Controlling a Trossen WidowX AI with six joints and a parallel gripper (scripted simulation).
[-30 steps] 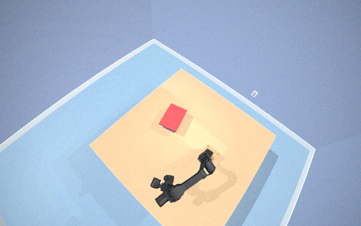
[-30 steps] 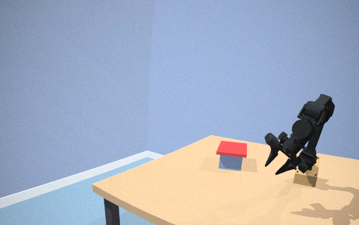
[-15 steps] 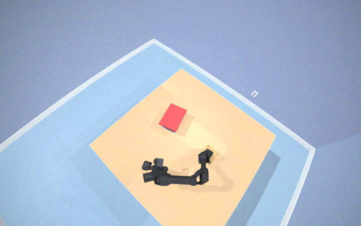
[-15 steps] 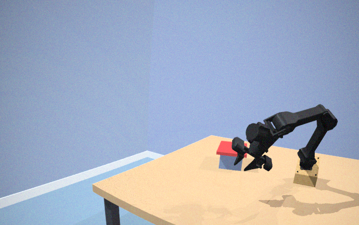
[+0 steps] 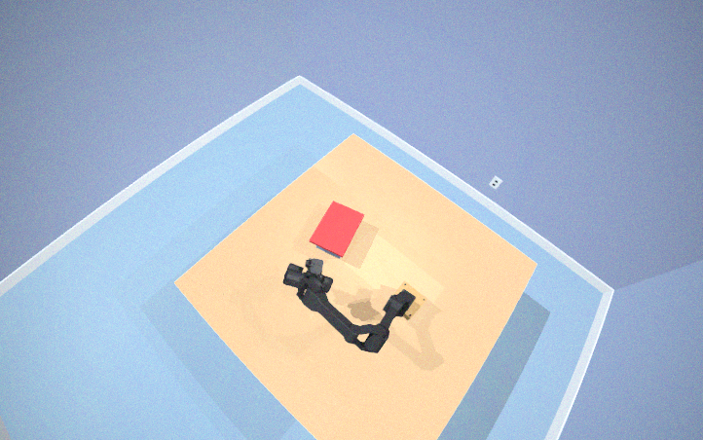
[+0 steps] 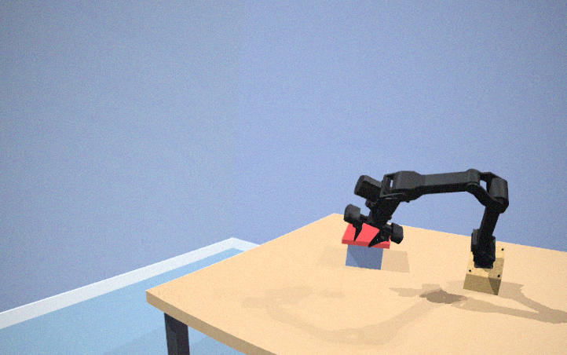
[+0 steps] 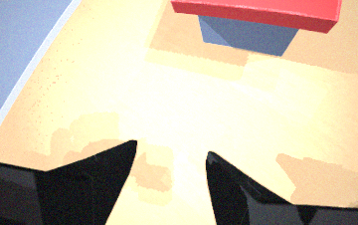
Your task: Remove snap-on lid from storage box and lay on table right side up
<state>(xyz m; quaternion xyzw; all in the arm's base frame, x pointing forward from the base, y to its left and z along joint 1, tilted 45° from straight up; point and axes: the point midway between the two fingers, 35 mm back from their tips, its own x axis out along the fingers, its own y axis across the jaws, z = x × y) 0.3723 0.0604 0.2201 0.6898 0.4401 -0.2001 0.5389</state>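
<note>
The red lid [image 5: 337,229] [image 6: 364,235] [image 7: 259,14] sits level on top of the blue storage box [image 6: 363,256] [image 7: 246,37], its edges overhanging the box walls. The box stands on the table [image 5: 415,233] [image 6: 272,276] [image 7: 124,95]. My gripper [image 6: 362,243] [image 7: 172,151] is open, with nothing between its fingers. It is tilted downward in the air on the near side of the box, where the wrist view shows bare table between and beyond the fingertips. The lid is ahead of the fingers, apart from them. In the top view the fingertips are hidden under the gripper body.
The arm's base stands on a wooden block [image 5: 415,306] [image 6: 481,283] at the right of the box. A table edge shows at the left in the wrist view. The arm's shadows lie on the table.
</note>
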